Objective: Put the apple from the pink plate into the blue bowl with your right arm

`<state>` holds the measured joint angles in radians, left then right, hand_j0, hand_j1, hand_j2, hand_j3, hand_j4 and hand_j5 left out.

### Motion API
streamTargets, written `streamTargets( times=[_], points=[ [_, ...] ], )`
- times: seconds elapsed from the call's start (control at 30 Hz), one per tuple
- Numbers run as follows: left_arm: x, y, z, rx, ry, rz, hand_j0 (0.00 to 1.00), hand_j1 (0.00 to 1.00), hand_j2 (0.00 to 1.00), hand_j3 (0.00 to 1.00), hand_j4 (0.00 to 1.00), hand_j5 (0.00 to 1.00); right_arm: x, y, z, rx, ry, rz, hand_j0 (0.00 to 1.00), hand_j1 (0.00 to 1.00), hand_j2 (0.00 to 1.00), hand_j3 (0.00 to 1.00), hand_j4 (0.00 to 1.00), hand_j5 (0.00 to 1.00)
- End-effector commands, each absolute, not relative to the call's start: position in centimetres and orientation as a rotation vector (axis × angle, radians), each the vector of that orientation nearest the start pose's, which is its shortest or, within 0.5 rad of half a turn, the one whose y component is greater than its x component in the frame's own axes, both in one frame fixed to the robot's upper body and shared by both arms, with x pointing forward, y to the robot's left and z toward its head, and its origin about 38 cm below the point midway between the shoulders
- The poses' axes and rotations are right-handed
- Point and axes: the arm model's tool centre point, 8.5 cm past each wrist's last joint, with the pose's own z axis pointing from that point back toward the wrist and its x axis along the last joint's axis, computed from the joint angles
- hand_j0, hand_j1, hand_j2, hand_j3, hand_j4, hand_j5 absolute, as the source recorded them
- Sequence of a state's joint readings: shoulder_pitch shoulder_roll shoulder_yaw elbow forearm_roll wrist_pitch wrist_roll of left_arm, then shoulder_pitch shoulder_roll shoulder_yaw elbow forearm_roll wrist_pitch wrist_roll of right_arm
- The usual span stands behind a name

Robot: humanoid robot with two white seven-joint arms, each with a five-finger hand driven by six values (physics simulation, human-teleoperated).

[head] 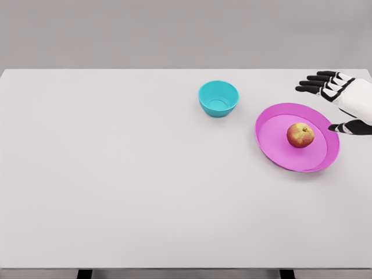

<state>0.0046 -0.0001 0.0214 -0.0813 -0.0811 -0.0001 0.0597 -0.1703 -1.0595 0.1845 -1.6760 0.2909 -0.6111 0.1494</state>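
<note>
We see the red-yellow apple [300, 135] sitting on the pink plate [273, 148], blue bowl [218, 98] nearby on the surface [116, 174]; our right hand [340, 102] hovers spread, empty, wrist cut off.

You see a pale grey table [116, 186] filling most of the view, a plain grey wall [174, 32] at twelve o'clock, and two dark table legs [85, 274] at six.
</note>
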Motion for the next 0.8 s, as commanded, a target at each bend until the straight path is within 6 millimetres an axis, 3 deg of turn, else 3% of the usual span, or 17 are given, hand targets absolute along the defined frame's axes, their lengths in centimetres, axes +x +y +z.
streamTargets(
  times=[0.0, 0.1, 0.17, 0.27, 0.37, 0.47, 0.57, 0.63, 0.7, 0.77],
  points=[
    [2.6, 27.7, -26.2, 0.151, -0.076, -0.061, 1.0, 1.0, 1.0, 1.0, 1.0, 1.0, 36.0, -38.3, 26.5, -0.62, -1.732, 1.753, 1.0, 1.0, 1.0, 1.0, 1.0, 1.0],
    [2.6, 27.7, -26.2, 0.151, -0.076, -0.061, 1.0, 1.0, 1.0, 1.0, 1.0, 1.0, 36.2, -39.1, 26.5, -0.634, -1.721, 1.734, 1.0, 1.0, 1.0, 1.0, 1.0, 1.0],
    [2.6, 27.7, -26.2, 0.151, -0.076, -0.061, 1.0, 1.0, 1.0, 1.0, 1.0, 1.0, 36.6, -41.0, 25.0, -0.642, -1.657, 1.693, 1.0, 1.0, 1.0, 1.0, 1.0, 1.0],
    [2.6, 27.7, -26.2, 0.151, -0.077, -0.061, 1.0, 1.0, 1.0, 1.0, 1.0, 1.0, 36.5, -41.9, 23.1, -0.543, -1.41, 1.834, 1.0, 1.0, 1.0, 1.0, 1.0, 1.0],
    [2.6, 27.7, -26.2, 0.151, -0.076, -0.061, 1.0, 1.0, 1.0, 1.0, 1.0, 1.0, 37.3, -42.7, 22.6, -0.485, -1.24, 1.903, 1.0, 1.0, 1.0, 1.0, 1.0, 1.0],
    [2.6, 27.7, -26.2, 0.151, -0.076, -0.061, 1.0, 1.0, 1.0, 1.0, 1.0, 1.0, 38.5, -43.4, 23.0, -0.504, -1.244, 1.866, 1.0, 1.0, 1.0, 1.0, 1.0, 1.0],
    [2.6, 27.7, -26.2, 0.151, -0.076, -0.061, 1.0, 1.0, 1.0, 1.0, 1.0, 1.0, 39.2, -43.0, 23.1, -0.506, -1.243, 1.876, 1.0, 1.0, 1.0, 1.0, 1.0, 1.0],
    [2.6, 27.7, -26.2, 0.151, -0.076, -0.061, 1.0, 1.0, 1.0, 1.0, 1.0, 1.0, 41.5, -41.4, 21.9, -0.456, -1.248, 1.882, 1.0, 1.0, 1.0, 1.0, 1.0, 1.0],
    [2.6, 27.7, -26.2, 0.151, -0.076, -0.061, 1.0, 1.0, 1.0, 1.0, 1.0, 1.0, 42.4, -39.3, 21.1, -0.408, -1.249, 1.924, 1.0, 1.0, 1.0, 1.0, 1.0, 1.0],
    [2.6, 27.7, -26.2, 0.151, -0.076, -0.061, 1.0, 1.0, 1.0, 1.0, 1.0, 1.0, 42.7, -38.6, 21.1, -0.402, -1.271, 1.923, 1.0, 1.0, 1.0, 1.0, 1.0, 1.0]
  ],
)
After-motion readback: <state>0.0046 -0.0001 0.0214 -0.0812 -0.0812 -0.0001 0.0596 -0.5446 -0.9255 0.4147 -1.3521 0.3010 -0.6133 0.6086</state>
